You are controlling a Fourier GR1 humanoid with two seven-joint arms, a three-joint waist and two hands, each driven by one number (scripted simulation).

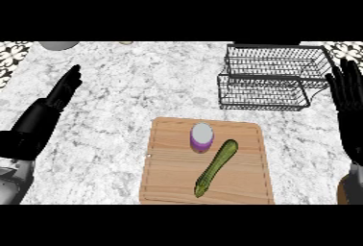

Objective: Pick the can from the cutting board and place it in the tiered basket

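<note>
Can: you've got the can (pixel 202 136) standing upright on the cutting board (pixel 170 178), up in the board's far half, a touch left of the middle. Its pale lid faces you and a purple band shows round the side.

Cutting board: it's the wooden slab lying flat on the marble counter (pixel 127 96), low and centre in your head view, with its near edge at the bottom of the scene.

Zucchini: a long green zucchini (pixel 216 168) lies slantwise on the same board, just beside the can on its right (the two look apart, though only narrowly), with its tip pointing down toward the near edge.

Tiered basket: look up and right, and there's the black wire tiered basket (pixel 266 98), two levels, sitting on the counter beyond the board's far right corner. It's well apart from the can.

Left hand: your left hand (pixel 67 86) shows at the left side, fingers straight and together, pointing away from you. It's open, holding nothing and well apart from the board.

Right hand: your right hand (pixel 349 91) sits at the far right edge, fingers straight and pointing up, open as well and holding nothing. It's just beside the basket's right side, resting there.

Far edge: a grey rounded object (pixel 58 45) peeks in at the top left, too cropped to tell what it is.
</note>
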